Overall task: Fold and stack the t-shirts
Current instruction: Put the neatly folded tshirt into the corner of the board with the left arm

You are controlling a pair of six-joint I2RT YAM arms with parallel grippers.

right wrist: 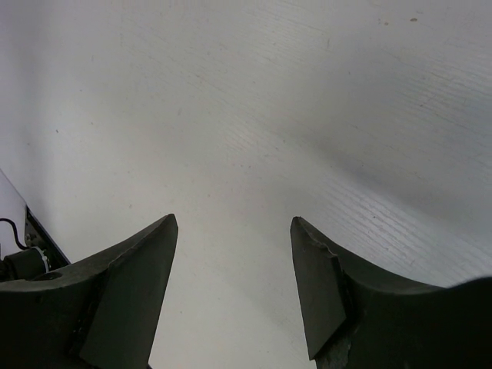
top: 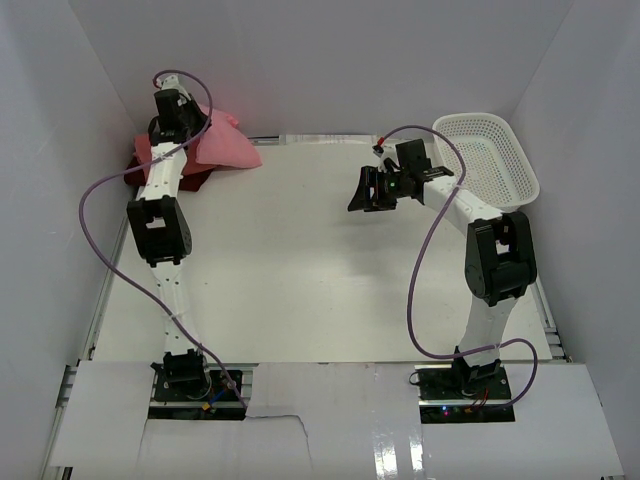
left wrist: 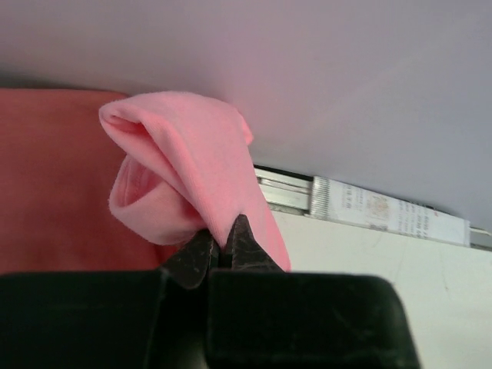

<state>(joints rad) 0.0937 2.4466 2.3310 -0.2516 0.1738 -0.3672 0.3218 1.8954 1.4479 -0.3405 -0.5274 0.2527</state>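
Status: late stage. A red and a dark red t-shirt lie folded flat in a stack. The stack sits in the far left corner of the table [top: 300, 260]. The left gripper [left wrist: 227, 240] is pressed together on a fold of the pink t-shirt [left wrist: 184, 165], which hangs rumpled from it above the stack. The right gripper [right wrist: 232, 223] is spread, grips nothing, and hovers over the table near its middle. Remaining, by my judgement: lay the pink t-shirt on the stack and let go.

Count:
- One pink t-shirt.
- One dark red t-shirt [top: 196, 178] beneath it.
- One red t-shirt in the stack.
- One white mesh basket [top: 490, 160], far right.
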